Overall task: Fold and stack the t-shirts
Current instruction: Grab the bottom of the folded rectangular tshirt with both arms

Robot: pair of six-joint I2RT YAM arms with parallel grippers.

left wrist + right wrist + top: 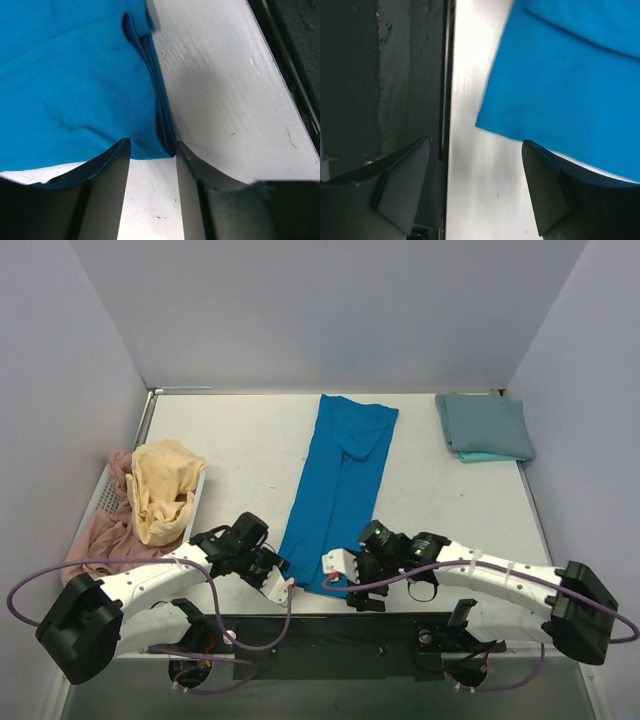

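The bright blue t-shirt (335, 480) lies folded into a long strip down the middle of the white table (240, 450). My left gripper (287, 583) is open at its near left corner. In the left wrist view (152, 147) the fingertips straddle the shirt's (75, 75) layered hem corner without closing on it. My right gripper (328, 568) is open and empty at the near right corner. In the right wrist view (475, 145) the blue cloth (570, 75) lies just beyond the fingertips. The dull teal t-shirt (485, 427) lies folded at the back right. The pale yellow-orange t-shirt (160, 488) and the dusty pink one (105, 535) lie crumpled at the left.
A white basket (103, 490) at the left edge holds the crumpled shirts. A black base plate (330, 635) runs along the near table edge and shows in the right wrist view (370, 75). Grey walls enclose the table on three sides.
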